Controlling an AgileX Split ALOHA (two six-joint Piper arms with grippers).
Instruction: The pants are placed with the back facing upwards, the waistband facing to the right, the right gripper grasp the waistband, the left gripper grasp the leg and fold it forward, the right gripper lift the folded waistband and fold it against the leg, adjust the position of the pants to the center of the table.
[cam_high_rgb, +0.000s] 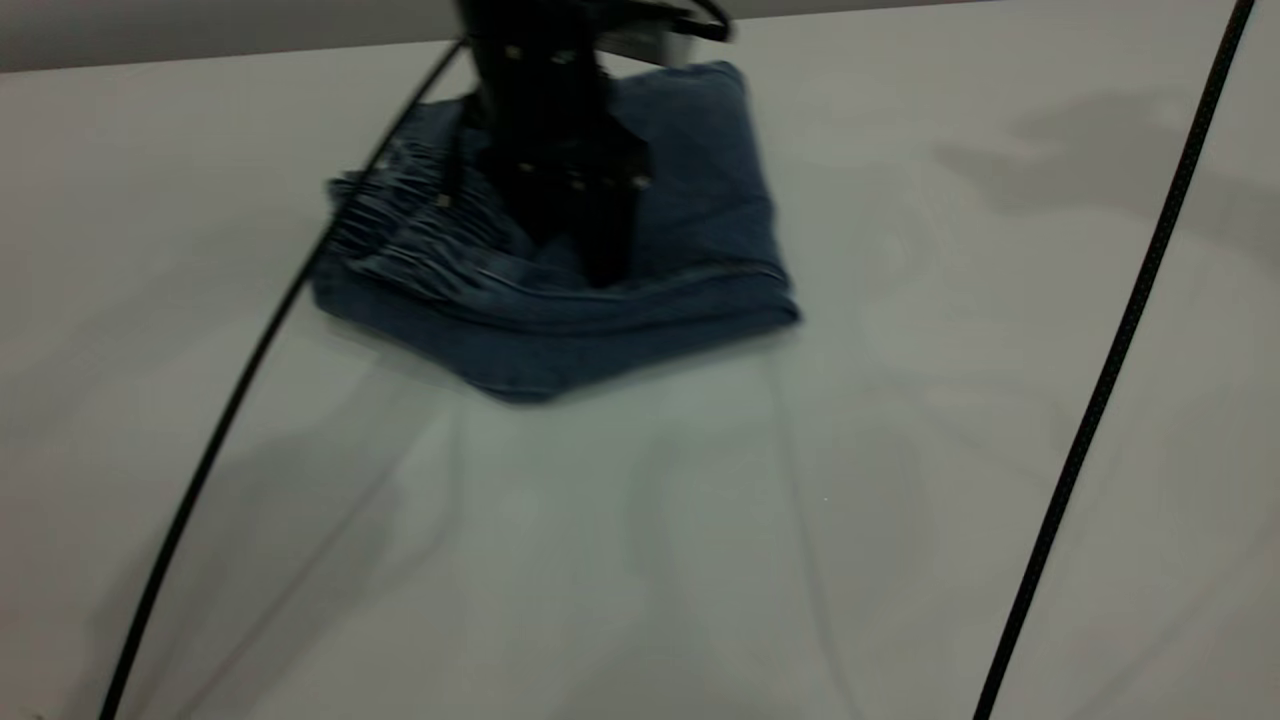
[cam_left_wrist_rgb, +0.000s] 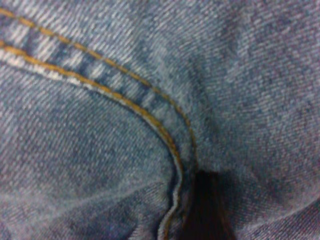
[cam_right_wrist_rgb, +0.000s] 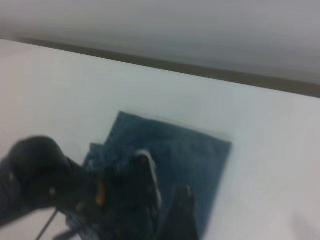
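Observation:
The pants (cam_high_rgb: 690, 190) lie folded into a compact blue denim bundle on the table (cam_high_rgb: 700, 560), toward its far side. The gathered waistband (cam_high_rgb: 395, 225) shows along the bundle's left edge. My left gripper (cam_high_rgb: 575, 245) reaches down from the far side, its two fingers apart and pressing on top of the bundle. In the left wrist view, denim with tan stitching (cam_left_wrist_rgb: 100, 165) fills the frame beside one dark finger (cam_left_wrist_rgb: 205, 215). In the right wrist view, the pants (cam_right_wrist_rgb: 200, 150) lie farther off with that same left gripper (cam_right_wrist_rgb: 165, 180) on them. The printed leg is hidden in the fold. My right gripper is out of view.
A thin black cable (cam_high_rgb: 230, 400) curves down the left of the table, and another cable (cam_high_rgb: 1110, 370) runs down the right. The table's far edge (cam_high_rgb: 200, 58) lies just behind the pants. Bare tabletop stretches in front and to the right.

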